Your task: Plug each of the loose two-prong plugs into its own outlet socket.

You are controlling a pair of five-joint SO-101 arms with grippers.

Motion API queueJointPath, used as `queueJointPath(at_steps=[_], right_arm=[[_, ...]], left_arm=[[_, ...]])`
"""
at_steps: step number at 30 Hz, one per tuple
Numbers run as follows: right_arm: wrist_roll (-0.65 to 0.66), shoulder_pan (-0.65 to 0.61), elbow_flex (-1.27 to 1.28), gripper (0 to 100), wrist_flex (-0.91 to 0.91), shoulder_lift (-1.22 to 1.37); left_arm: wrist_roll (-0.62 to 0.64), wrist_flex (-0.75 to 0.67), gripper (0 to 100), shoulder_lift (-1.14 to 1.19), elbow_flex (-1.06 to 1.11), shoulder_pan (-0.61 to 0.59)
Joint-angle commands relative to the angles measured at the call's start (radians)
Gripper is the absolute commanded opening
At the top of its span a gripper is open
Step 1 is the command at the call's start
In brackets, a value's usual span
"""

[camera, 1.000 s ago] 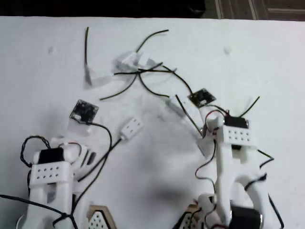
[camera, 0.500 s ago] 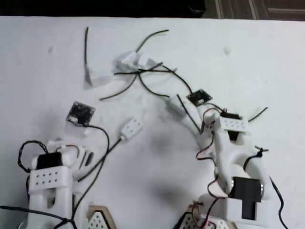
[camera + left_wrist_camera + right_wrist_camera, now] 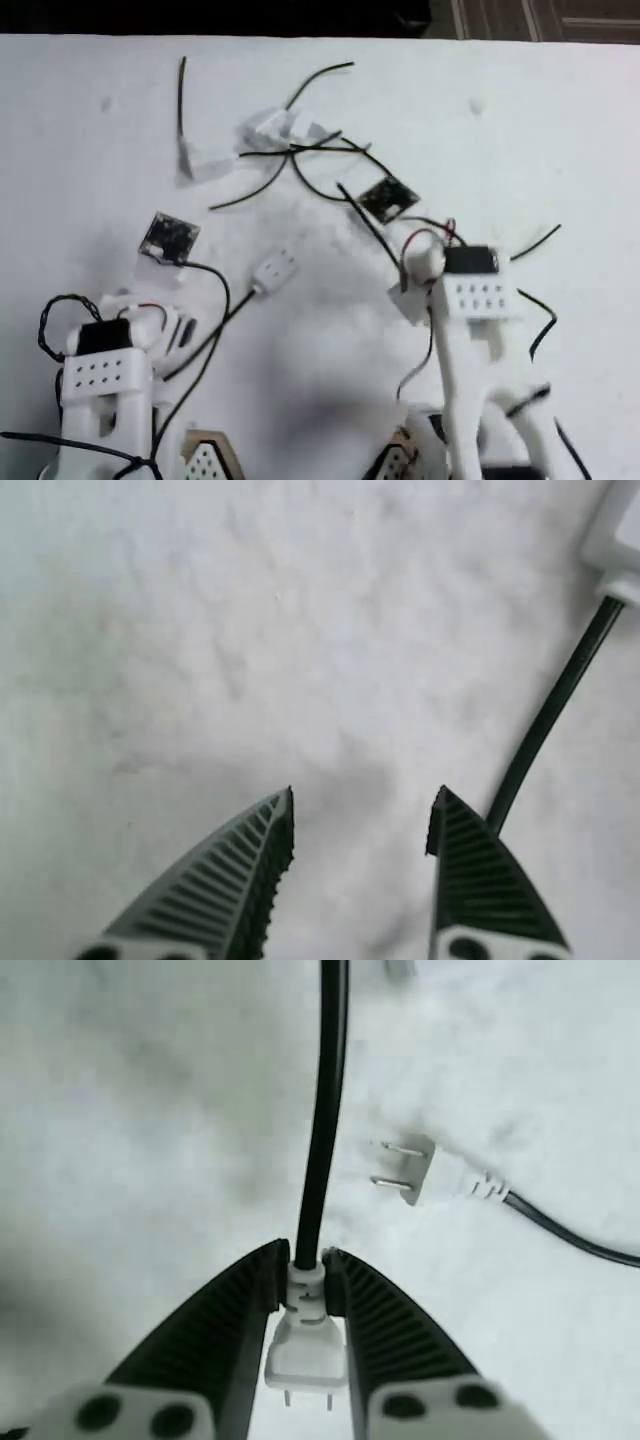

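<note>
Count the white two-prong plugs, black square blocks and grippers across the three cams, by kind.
White two-prong plugs: 2, the held plug and the loose plug
Black square blocks: 2
Grippers: 2, left gripper open, right gripper shut on the held plug
Total: 6

We are finding no text, number, brand or sign that can be read in any view. The dark square pieces (image 3: 173,237) mounted on the robot's arms are showing marks too blurred to read, and the white plug (image 3: 305,1345) between the fingers (image 3: 235,1310) of the right gripper (image 3: 305,1253) is bearing no legible marking.
</note>
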Motion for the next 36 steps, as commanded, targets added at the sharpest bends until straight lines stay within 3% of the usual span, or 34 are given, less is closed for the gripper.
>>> queueJointPath(at_steps=[1, 8, 15, 19, 26, 31, 36], right_arm=[[-0.078, -0.114, -0.008, 1.7, 0.025, -0.153], [-0.227, -0.298, 0.040, 1.7, -0.070, -0.154], [-0.230, -0.335, 0.150, 1.7, -0.211, -0.156], [-0.233, -0.334, 0.155, 2.6, -0.202, -0.154], [-0.334, -0.337, 0.146, 25.3, -0.125, -0.163], [-0.333, -0.332, 0.115, 25.3, 0.001, -0.156], [-0.331, -0.335, 0.121, 19.7, 0.010, -0.156]], left_arm=[[0.005, -0.018, 22, -0.021, -0.006, -0.010], [0.014, -0.018, 17, -0.021, -0.006, -0.010], [0.018, -0.023, 17, -0.021, -0.008, -0.010], [0.018, -0.023, 17, -0.021, -0.008, -0.010], [0.018, -0.021, 17, -0.021, -0.008, -0.010], [0.018, -0.021, 17, -0.021, -0.008, -0.010], [0.018, -0.023, 17, -0.021, -0.008, -0.010]])
